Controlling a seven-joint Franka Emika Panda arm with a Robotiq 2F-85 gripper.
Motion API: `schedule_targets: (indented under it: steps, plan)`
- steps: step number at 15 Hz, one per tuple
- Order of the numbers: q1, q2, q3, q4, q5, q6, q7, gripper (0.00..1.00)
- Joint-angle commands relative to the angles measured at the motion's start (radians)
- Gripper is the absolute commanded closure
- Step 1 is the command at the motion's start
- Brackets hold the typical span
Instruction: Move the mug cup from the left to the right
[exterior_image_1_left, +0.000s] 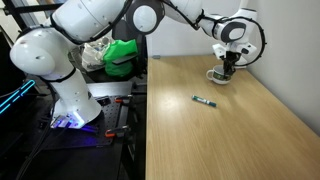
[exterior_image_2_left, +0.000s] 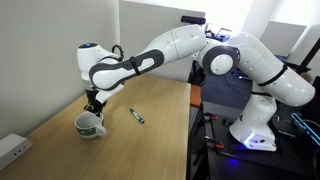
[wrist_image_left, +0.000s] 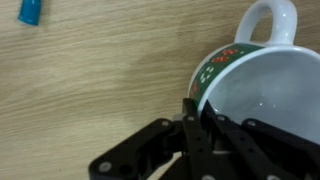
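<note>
The mug cup (wrist_image_left: 262, 88) is white with green markings and a small handle. It seems to sit on the wooden table in both exterior views (exterior_image_1_left: 219, 76) (exterior_image_2_left: 90, 127). My gripper (wrist_image_left: 200, 118) comes down from above and is shut on the mug's rim, one finger outside the wall and one inside. The gripper also shows in both exterior views (exterior_image_1_left: 228, 66) (exterior_image_2_left: 93, 108), right over the mug. The mug's base is hidden in the wrist view.
A thin dark marker pen (exterior_image_1_left: 204, 100) (exterior_image_2_left: 137, 117) lies on the table a short way from the mug; its blue end shows in the wrist view (wrist_image_left: 32, 11). The wooden table (exterior_image_1_left: 230, 130) ends at a wall. The robot base and clutter stand beside it.
</note>
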Motion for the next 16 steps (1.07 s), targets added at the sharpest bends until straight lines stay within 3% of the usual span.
schedule_targets:
  steps: [1, 16]
  plan:
    - [-0.002, 0.029, -0.025, 0.072, -0.001, -0.049, 0.013, 0.98]
    - [-0.124, 0.021, -0.051, 0.062, 0.048, -0.001, 0.049, 0.98]
